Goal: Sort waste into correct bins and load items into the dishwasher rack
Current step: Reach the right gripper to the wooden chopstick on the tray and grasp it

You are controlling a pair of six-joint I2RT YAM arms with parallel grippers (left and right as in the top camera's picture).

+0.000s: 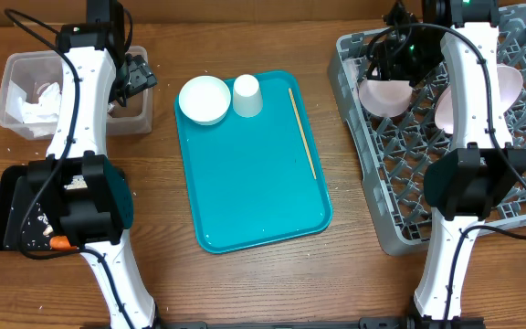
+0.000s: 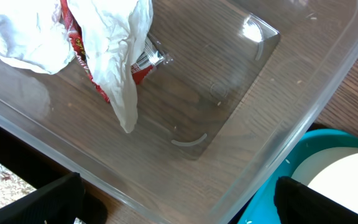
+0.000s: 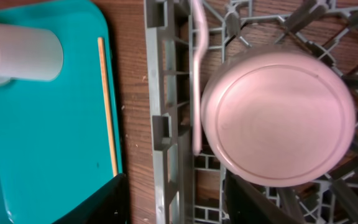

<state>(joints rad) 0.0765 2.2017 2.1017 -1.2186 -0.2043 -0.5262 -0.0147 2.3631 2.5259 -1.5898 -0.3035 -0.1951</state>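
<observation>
— Right gripper (image 3: 176,194)?
— Jaws partly open, nothing between them but the wall of the dishwasher rack (image 3: 160,124) and something thin and pink. A pink bowl (image 3: 278,118) sits in the rack, base showing, just beside one finger (touching or not, I cannot tell). The arm reaches over the rack's far left corner.
— Left gripper (image 2: 179,202)?
— Spread wide, empty, hanging over the clear tub (image 2: 303,124), wrist pointing down. Crumpled napkins (image 2: 114,50) and the red wrapper (image 2: 79,46) lie at the tub's other end. The second bowl (image 1: 204,99) and the cup (image 1: 247,96) stand on the teal tray (image 1: 254,192).
</observation>
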